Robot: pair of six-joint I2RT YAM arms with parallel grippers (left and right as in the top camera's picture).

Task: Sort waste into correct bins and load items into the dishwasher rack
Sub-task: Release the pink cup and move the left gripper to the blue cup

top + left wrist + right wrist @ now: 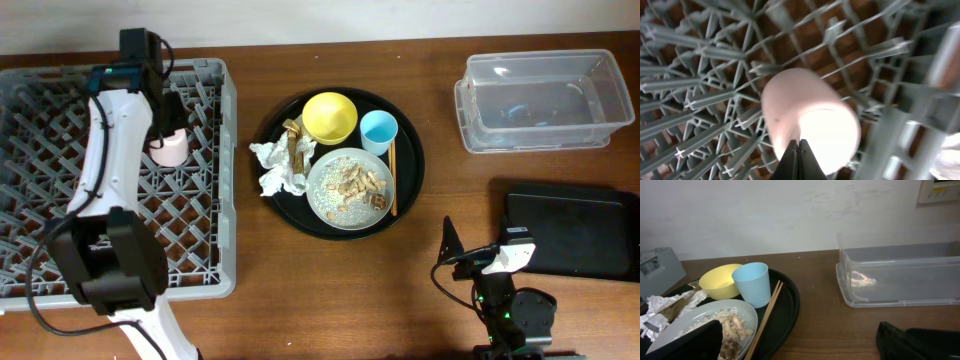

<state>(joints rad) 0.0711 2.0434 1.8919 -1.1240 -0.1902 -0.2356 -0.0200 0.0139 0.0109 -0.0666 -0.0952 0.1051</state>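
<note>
Pink cup [807,117] sits in the grey rack [205,240], near the rack's top right corner. It looks tipped, long side slanting across the pegs. Can't tell which end is the mouth; it's blurry & shiny. L gripper [799,150] is pressed together just over the cup, pinching nothing. R gripper [795,347], far right of the rack, is spread wide & empty, fingers cut off. Cup smooth & round; rack criss-cross plastic.

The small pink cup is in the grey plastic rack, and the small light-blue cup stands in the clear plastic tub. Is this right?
Not quite: the overhead view shows the small light-blue cup standing on the round black tray. The rest is right.
</note>
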